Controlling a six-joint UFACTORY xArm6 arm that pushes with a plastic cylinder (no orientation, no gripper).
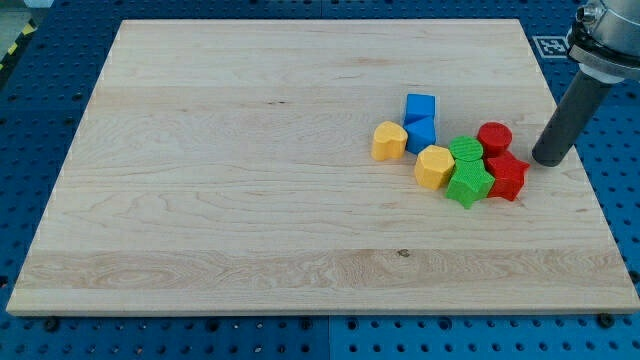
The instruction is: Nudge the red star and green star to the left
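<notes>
The red star [507,176] lies on the wooden board [250,160] at the view's right, touching the green star [468,184] on its left. My tip [548,158] stands just right of the red star, a small gap apart, slightly above its level. A red cylinder [494,138] sits right above the red star, and a green cylinder-like block [465,150] sits above the green star.
A yellow block [434,166] touches the green star's left side. Another yellow block [389,140] lies further left. Two blue blocks [420,107] [421,133] stand together above them. The board's right edge [585,180] is near my tip.
</notes>
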